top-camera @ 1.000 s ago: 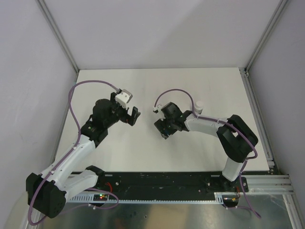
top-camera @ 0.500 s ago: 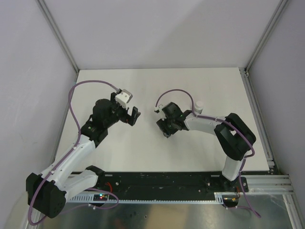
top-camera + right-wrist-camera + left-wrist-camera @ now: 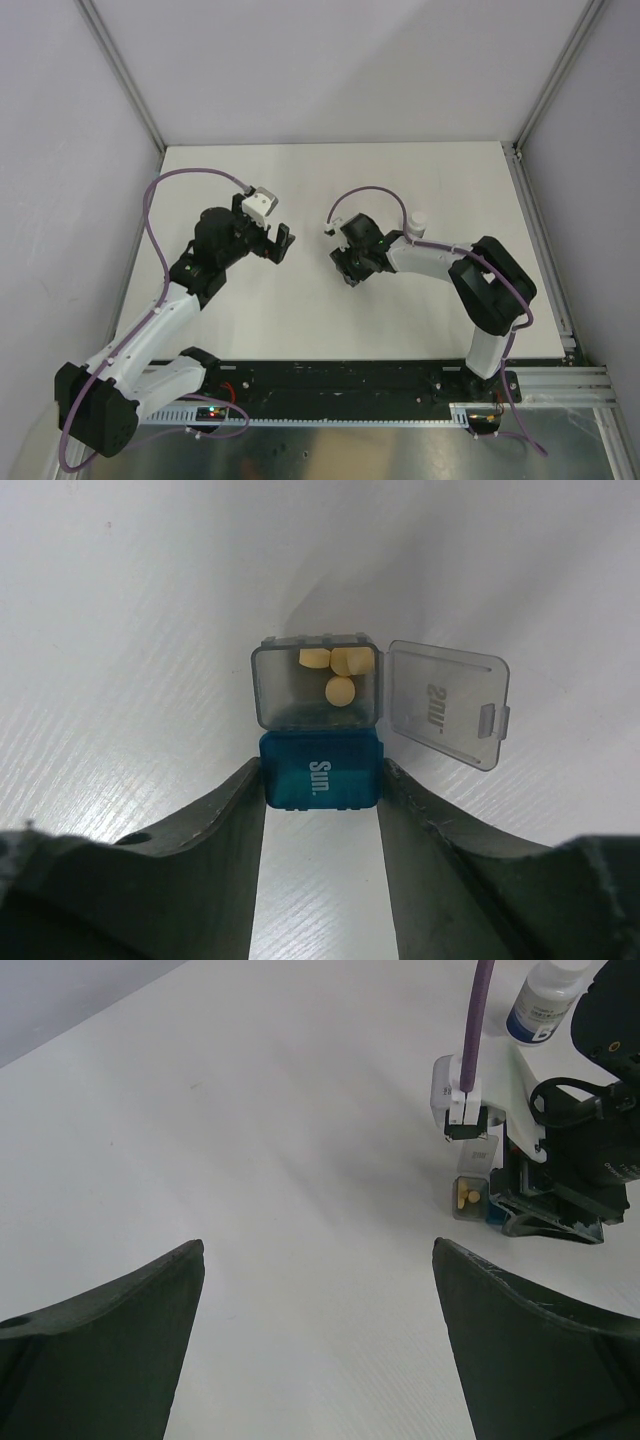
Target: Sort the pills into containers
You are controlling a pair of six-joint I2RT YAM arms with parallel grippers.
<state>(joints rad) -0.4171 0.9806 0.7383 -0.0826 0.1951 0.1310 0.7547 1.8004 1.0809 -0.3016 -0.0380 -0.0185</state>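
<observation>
The containers are a joined teal-blue cube marked "Sun." (image 3: 320, 772) and a grey cube (image 3: 315, 685). The grey cube's lid (image 3: 445, 702) hangs open to the right, and four yellow pills (image 3: 340, 690) lie inside it. My right gripper (image 3: 320, 770) is shut on the teal-blue cube, with one finger against each side. In the top view the right gripper (image 3: 346, 270) is at mid-table and hides the containers. The left wrist view shows the grey cube (image 3: 468, 1196) under the right gripper. My left gripper (image 3: 320, 1260) is open and empty over bare table, left of the containers (image 3: 281, 243).
A small white capped bottle (image 3: 417, 221) stands behind the right arm and also shows in the left wrist view (image 3: 545, 1000). Grey walls and aluminium rails enclose the white table (image 3: 330, 320).
My right gripper and forearm have shifted slightly toward the far side, with the containers between the fingers. The left arm has not moved.
</observation>
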